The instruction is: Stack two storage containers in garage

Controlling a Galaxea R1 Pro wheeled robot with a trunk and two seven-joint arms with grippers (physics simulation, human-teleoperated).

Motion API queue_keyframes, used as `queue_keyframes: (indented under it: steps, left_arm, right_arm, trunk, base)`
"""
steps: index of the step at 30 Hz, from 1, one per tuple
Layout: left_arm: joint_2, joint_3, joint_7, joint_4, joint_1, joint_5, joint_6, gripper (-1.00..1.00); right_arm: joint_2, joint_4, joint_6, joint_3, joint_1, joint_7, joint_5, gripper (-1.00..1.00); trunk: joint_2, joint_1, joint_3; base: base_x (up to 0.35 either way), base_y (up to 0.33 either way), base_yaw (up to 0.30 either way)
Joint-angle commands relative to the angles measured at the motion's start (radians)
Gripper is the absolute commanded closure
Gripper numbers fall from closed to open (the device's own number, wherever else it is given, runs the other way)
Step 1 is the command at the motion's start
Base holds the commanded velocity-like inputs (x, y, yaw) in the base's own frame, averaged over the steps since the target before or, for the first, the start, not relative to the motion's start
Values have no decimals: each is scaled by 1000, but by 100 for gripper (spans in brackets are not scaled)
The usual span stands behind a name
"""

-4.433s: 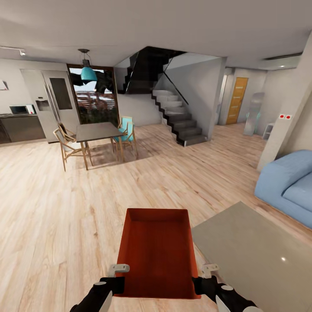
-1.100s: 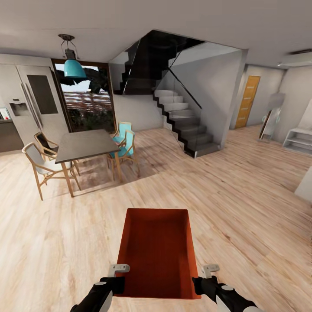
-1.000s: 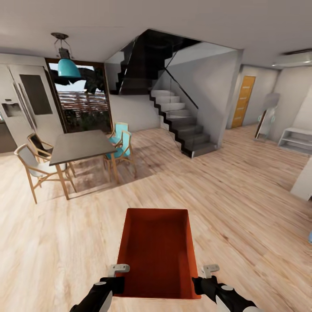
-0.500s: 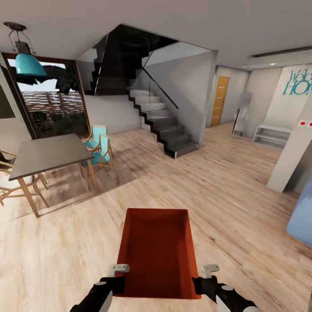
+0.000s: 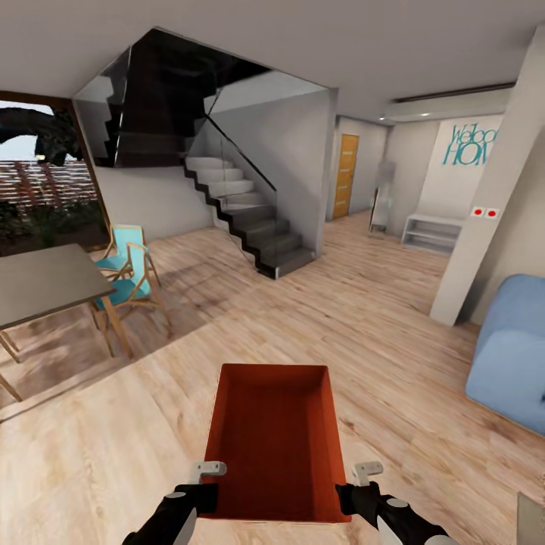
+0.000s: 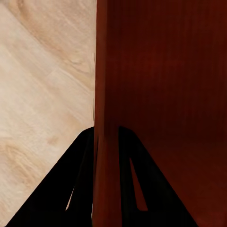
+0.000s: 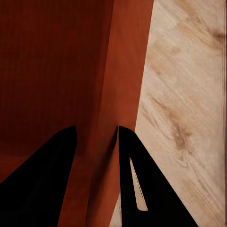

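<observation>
I carry one orange-red storage container (image 5: 274, 443), an open-topped bin, low in front of me in the head view, above the light wood-plank floor of the living room. My left gripper (image 5: 203, 490) is shut on its left wall near the close corner, and my right gripper (image 5: 356, 493) is shut on its right wall. In the left wrist view the dark fingers (image 6: 80, 179) straddle the red wall (image 6: 106, 142) of the storage container. The right wrist view likewise has the fingers (image 7: 137, 179) clamped on the container's wall (image 7: 101, 156).
A grey dining table (image 5: 42, 280) with wooden chairs (image 5: 129, 280) stands at the left. A dark staircase (image 5: 242, 219) rises ahead, with an orange door (image 5: 347, 175) beyond it. A white pillar (image 5: 484, 219) and a blue sofa (image 5: 511, 356) are at the right.
The whole view has swung to the right: table and stairs slid left, the pendant lamp left the picture, the pillar and blue sofa came further in. The container and both grippers keep the same hold.
</observation>
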Motion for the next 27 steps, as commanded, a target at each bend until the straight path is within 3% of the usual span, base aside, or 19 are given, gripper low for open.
queue_keyframes:
  steps: [1, 27]
  left_arm:
    - [56, 59, -1, -3, -1, 7, 6, 100]
    - [56, 59, 0, -3, -1, 7, 7, 100]
  right_arm:
    - [-8, 1, -5, 17, -1, 37, 2, 100]
    - [-8, 1, -6, 16, -1, 37, -1, 100]
  trunk:
    - [-2, 1, -2]
    - [-2, 1, -2]
  base:
    - [327, 0, -277]
    - [327, 0, -253]
